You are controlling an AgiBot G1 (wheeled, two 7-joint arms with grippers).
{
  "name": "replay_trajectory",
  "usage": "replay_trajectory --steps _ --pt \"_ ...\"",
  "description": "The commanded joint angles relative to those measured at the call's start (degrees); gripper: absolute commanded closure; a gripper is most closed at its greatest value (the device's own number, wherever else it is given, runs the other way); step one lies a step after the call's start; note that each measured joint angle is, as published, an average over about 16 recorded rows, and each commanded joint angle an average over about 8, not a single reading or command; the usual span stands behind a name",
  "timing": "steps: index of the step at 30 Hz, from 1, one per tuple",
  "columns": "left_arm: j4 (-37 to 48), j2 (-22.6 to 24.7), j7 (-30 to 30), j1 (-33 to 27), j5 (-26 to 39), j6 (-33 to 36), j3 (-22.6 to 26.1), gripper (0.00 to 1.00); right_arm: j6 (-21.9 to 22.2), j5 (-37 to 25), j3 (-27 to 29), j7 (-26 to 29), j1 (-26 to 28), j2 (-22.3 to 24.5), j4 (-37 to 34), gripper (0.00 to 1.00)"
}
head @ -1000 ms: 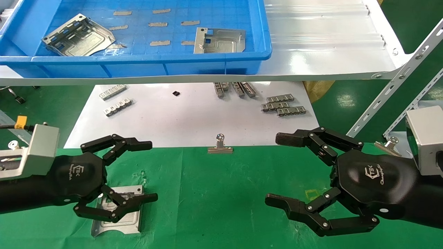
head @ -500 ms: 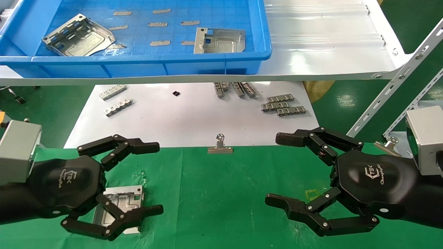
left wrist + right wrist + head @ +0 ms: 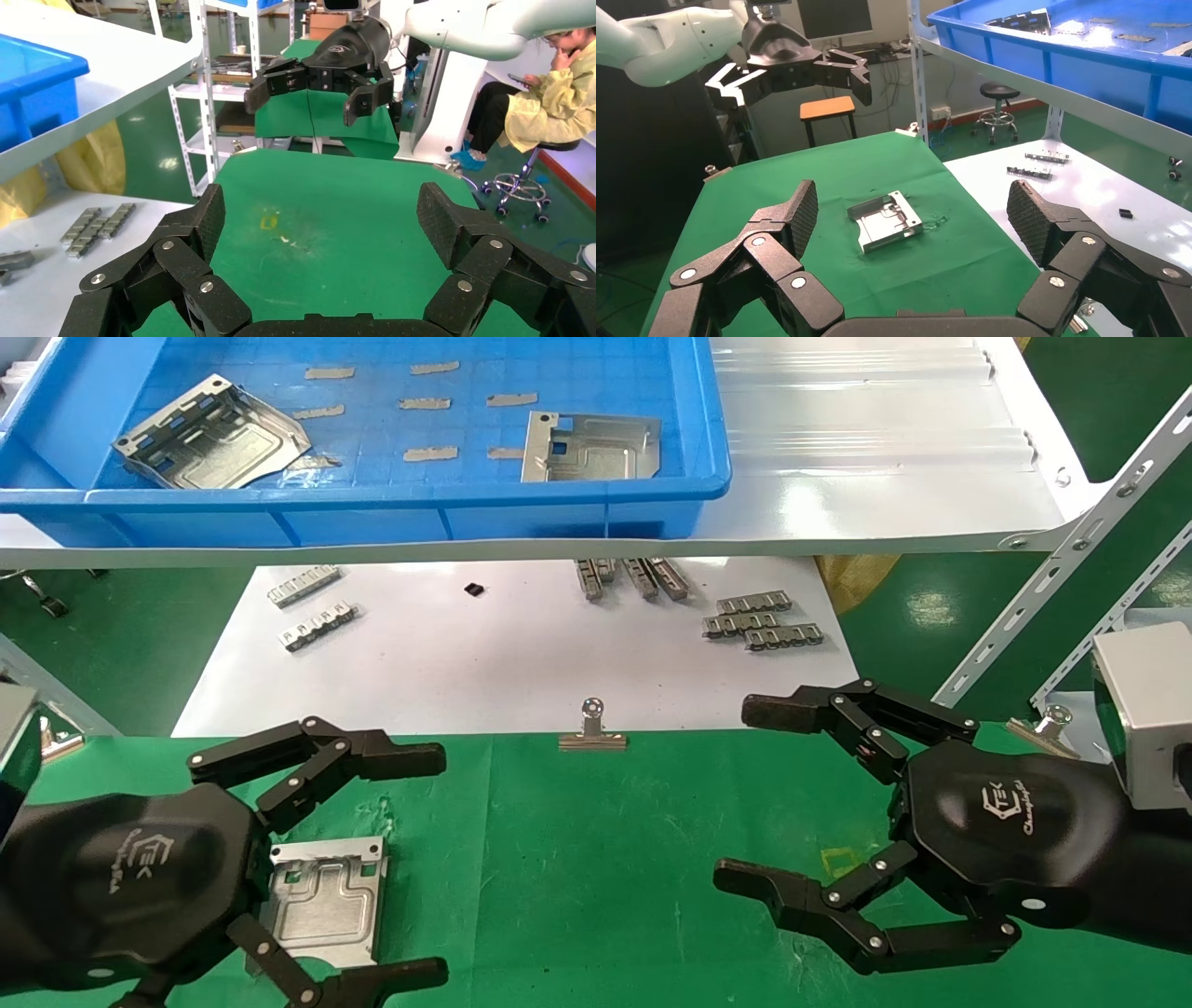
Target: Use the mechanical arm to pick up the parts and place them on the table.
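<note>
**A:** Left tool, what is it doing?

**B:** It hangs over the green worktop with its fingers spread wide and nothing between them. The part lies flat on the cloth under the gap, touching neither finger. A second ago the near fingers crossed over that plate; now the hand sits nearer the camera and most of the plate shows.

**A:** What is hidden?

**B:** The plate's edge nearest the palm is covered by the hand, and the near finger runs off the head view's lower border. The left wrist view misses the plate altogether.

**A:** And the right tool?

**B:** Parked on the far side of the binder clip from the plate, fingers also wide apart, holding nothing, in the same place as before.

**A:** How many parts in total?

**B:** Three. One is on the cloth and two are in the blue bin on the white shelf beyond the clip: one tilted part and one flat part. Neither has moved.

**A:** Anything else near the clip?

**B:** A white sheet lies just behind it, carrying slotted strips in several groups; those under the shelf edge are cut off, so I cannot count them exactly. A second clip sits beside the right arm.
</note>
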Motion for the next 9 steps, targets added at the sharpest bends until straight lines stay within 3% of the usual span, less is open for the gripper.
replay_trajectory --steps 1,9 --pt "-1.1 -0.1 -0.6 0.5 -0.2 -0.1 -0.7 0.0 0.0 0.0 0.0 0.0 0.0 0.0 0.0 0.0" --pt "-0.5 -0.1 -0.3 0.3 -0.2 -0.1 -0.3 0.0 0.0 0.0 0.0 0.0 0.0 0.0 0.0 0.0"
